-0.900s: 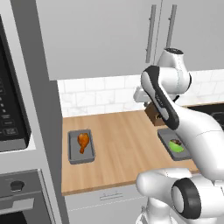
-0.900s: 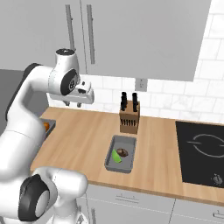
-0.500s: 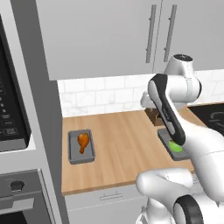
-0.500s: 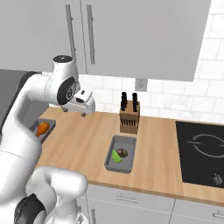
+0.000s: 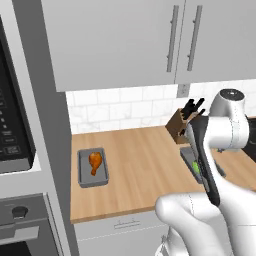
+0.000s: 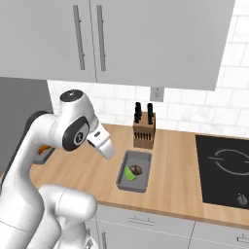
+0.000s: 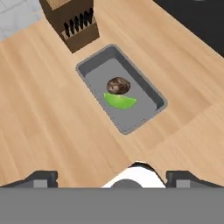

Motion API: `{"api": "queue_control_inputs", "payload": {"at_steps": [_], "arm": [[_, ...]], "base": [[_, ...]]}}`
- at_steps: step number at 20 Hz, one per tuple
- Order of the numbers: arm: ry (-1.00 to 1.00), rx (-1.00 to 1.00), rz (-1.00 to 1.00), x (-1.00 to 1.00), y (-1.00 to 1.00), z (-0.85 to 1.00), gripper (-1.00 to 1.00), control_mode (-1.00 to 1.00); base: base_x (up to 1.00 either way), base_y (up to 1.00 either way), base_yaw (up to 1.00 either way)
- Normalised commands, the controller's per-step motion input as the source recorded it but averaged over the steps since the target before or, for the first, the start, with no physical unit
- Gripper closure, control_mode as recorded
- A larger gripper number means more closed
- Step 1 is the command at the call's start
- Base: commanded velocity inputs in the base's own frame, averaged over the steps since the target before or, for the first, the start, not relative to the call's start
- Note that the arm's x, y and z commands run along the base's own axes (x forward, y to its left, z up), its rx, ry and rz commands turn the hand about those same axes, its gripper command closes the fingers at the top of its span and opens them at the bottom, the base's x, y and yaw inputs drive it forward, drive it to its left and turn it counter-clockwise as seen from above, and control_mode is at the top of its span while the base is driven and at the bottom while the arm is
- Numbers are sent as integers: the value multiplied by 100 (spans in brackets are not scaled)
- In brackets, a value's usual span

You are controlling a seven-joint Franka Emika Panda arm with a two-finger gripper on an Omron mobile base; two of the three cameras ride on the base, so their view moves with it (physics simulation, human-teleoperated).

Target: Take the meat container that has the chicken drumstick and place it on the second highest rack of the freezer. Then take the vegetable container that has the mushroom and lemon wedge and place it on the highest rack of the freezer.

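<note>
1. The pincer [image 7: 112, 177] is standing with its two dark tips spread wide apart at the bottom of the hand view, gripping nothing and hanging in the air above the wooden counter [image 7: 39, 127].
2. Just ahead of the tips in the hand view, the vegetable container [image 7: 151, 94] is sitting flat on the counter: a shallow rectangular grey tray with rounded corners and a raised rim, lying at a slant across the picture.
3. Inside it, the mushroom [image 7: 118, 85] is showing as a small dark-brown rounded lump with a paler mottled top, and the lemon wedge [image 7: 120, 102] is lying right against it as a bright lime-green crescent, larger and far more vivid.
4. Beyond the tray's far end, a brown knife block [image 7: 72, 19] is standing near it, with dark slots on its face.
5. In the right base view the same tray [image 6: 125, 171] is lying on the counter below the arm's white hand, between the knife block [image 6: 144, 133] and the counter's front edge, with a black cooktop [image 6: 223, 168] well apart to its side.
6. In the left base view, the meat container [image 5: 82, 172] is resting on the counter's other end, well apart from the vegetable tray, with the glossy orange-brown chicken drumstick [image 5: 94, 162] lying in it.
</note>
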Motion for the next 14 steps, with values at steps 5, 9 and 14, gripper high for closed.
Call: {"api": "queue_control_inputs", "payload": {"at_steps": [5, 9, 14], "arm": [[2, 10, -52, -18, -91, -36, -100, -100], [4, 22, -26, -24, -74, -13, -100, -100], [0, 18, 0, -16, -26, 0, -100, -100]], "base": [[0, 0, 0], [0, 0, 0], [0, 0, 0]]}}
